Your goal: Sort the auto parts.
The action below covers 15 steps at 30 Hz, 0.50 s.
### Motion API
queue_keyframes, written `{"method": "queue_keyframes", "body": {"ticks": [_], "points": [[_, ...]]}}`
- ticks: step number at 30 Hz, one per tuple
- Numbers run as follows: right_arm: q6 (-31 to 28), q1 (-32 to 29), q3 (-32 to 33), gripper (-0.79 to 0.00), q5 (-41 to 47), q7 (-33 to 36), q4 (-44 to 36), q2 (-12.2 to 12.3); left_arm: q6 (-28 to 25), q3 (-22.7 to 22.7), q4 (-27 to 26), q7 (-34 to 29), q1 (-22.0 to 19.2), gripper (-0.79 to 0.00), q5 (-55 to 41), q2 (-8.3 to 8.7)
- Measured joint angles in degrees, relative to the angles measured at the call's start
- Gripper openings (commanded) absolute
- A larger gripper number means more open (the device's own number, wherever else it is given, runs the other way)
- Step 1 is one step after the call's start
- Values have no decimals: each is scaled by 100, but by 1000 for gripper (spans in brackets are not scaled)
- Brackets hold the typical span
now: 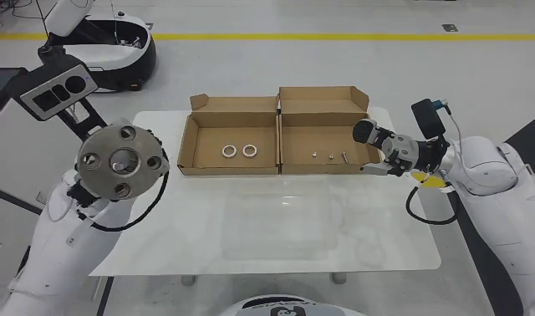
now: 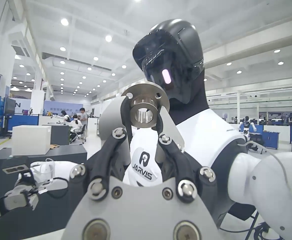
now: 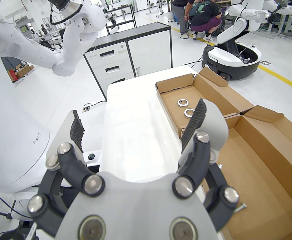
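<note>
Flanged bearing — axis roughly upright, flange uppermost — clamped in left gripper.

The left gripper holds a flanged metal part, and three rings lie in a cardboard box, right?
Two rings, not three, as the top view shows; they lie in the left cardboard box. The left gripper does hold the flanged metal part.

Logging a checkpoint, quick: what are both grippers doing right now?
Left gripper: jaws shut on a flanged metal bushing.
Right gripper: jaws open, holding nothing.
</note>
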Motion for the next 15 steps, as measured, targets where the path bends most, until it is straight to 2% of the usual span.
{"method": "queue_keyframes", "body": {"ticks": [6,15], "points": [[0,0,0,0,0,0,0,0,0,-218,-118,0,226,-785,-453,-99],[0,0,0,0,0,0,0,0,212,-559,17,-212,492,-785,560,-106]]}}
